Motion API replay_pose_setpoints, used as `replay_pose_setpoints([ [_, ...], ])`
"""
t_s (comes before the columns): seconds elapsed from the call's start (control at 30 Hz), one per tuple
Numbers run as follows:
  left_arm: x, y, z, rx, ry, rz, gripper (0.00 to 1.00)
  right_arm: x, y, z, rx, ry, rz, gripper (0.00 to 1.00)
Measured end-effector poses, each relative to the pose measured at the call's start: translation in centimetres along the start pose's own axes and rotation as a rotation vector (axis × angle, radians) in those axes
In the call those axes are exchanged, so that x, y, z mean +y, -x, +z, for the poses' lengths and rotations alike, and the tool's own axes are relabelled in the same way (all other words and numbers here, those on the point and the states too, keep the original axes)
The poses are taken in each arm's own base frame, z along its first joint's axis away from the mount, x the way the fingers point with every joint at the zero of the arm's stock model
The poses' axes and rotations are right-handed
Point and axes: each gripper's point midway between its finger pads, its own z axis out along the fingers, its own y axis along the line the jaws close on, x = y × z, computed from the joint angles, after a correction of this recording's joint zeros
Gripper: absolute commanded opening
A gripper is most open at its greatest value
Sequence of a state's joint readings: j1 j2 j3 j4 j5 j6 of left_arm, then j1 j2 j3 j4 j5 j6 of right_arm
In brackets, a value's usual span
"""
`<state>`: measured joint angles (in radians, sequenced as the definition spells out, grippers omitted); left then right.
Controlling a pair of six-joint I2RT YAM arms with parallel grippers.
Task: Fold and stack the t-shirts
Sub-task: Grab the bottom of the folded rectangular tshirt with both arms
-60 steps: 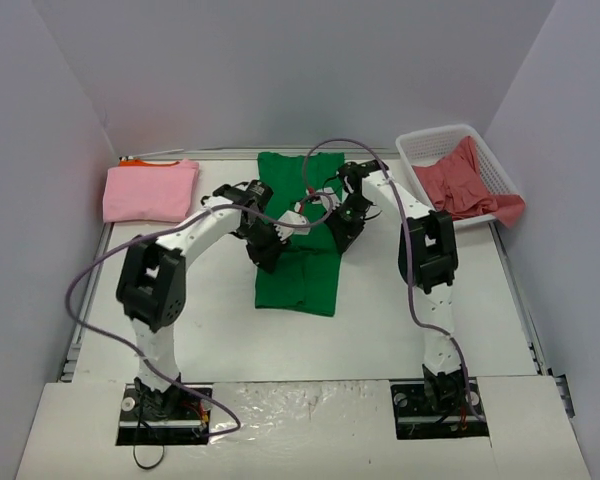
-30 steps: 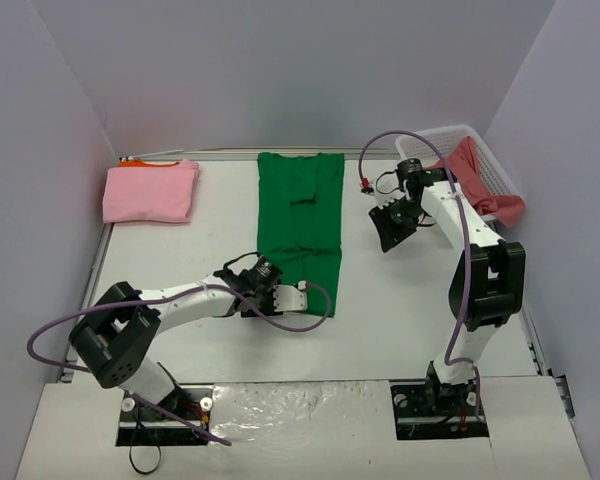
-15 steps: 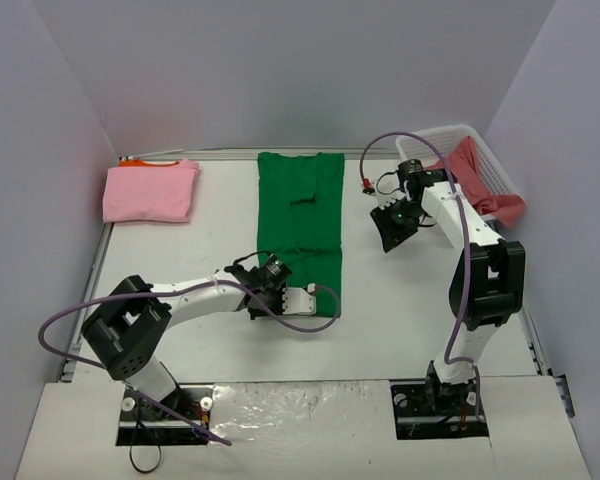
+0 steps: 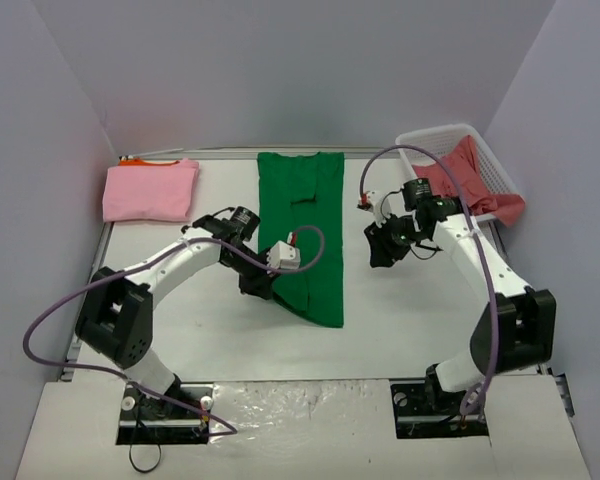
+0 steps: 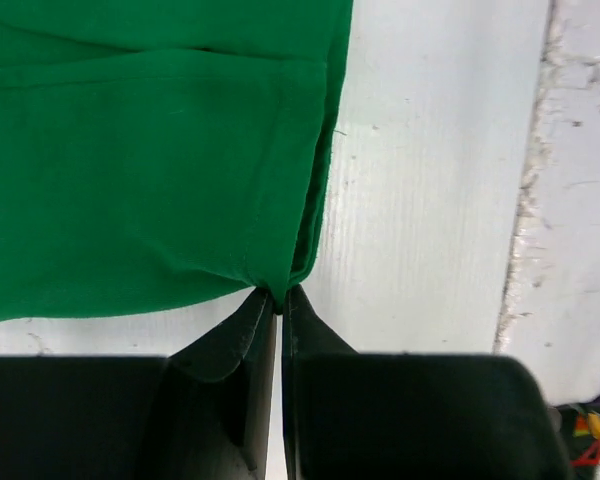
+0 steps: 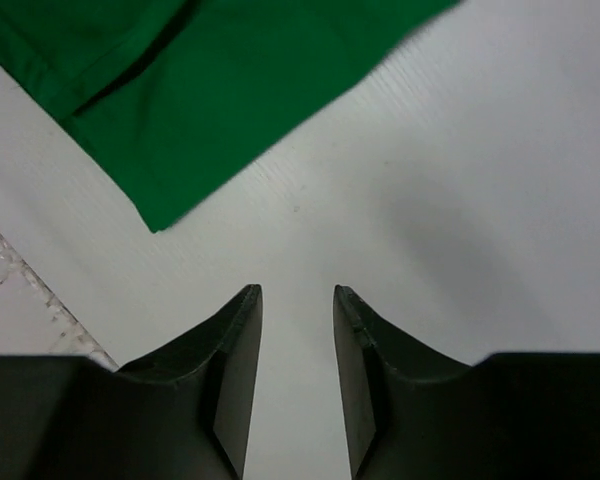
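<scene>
Far left, around 10 o'clock on the counter (image 4: 200, 330), the pink t-shirt (image 4: 150, 192) sits folded on top of the orange t-shirt (image 4: 138, 161), which only shows as a thin edge behind it. Then the left fingers (image 5: 265, 315): pressed together and pinching the green t-shirt (image 4: 305, 200) right at the corner of its near hem, on the 7 o'clock side. That shirt lies as a long strip down the middle of the counter from 12 toward 6, with the near end pulled crooked where it's pinched. At 3 o'clock of it the right fingers (image 6: 248, 310) hang over bare counter, slightly spread, nothing between them, with the green edge just ahead. Up at 2 o'clock the white basket (image 4: 420, 150) holds the coral red t-shirt (image 4: 470, 180), partly spilling over the rim.
</scene>
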<state>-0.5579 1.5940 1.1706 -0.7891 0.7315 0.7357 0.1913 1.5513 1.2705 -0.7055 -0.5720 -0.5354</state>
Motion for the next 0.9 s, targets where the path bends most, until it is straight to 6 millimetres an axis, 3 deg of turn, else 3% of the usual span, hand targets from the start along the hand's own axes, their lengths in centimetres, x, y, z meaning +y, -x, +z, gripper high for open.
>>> replay_pose_setpoints([
  [0.07,0.1,0.0,-0.5,-0.03,-0.041,-0.034,0.02,1.6,-0.4,-0.5,-0.049,0.005,-0.091,0.33],
  [0.17,-0.5,-1.2,0.4,-0.018,-0.126,-0.095,0.02,3.3,-2.3,-0.4,-0.07,0.018,-0.223,0.34],
  [0.37,-1.7,-3.2,2.1,0.034,-0.24,-0.173,0.02,5.3,-6.2,2.4,0.017,0.065,-0.429,0.36],
  [0.7,-1.4,-2.7,1.5,-0.029,-0.291,-0.246,0.02,7.9,-5.4,4.1,0.009,0.13,-0.607,0.35],
  [0.9,-0.4,-3.4,1.4,-0.064,-0.354,-0.356,0.02,9.8,-6.8,6.7,0.075,0.219,-0.648,0.35],
])
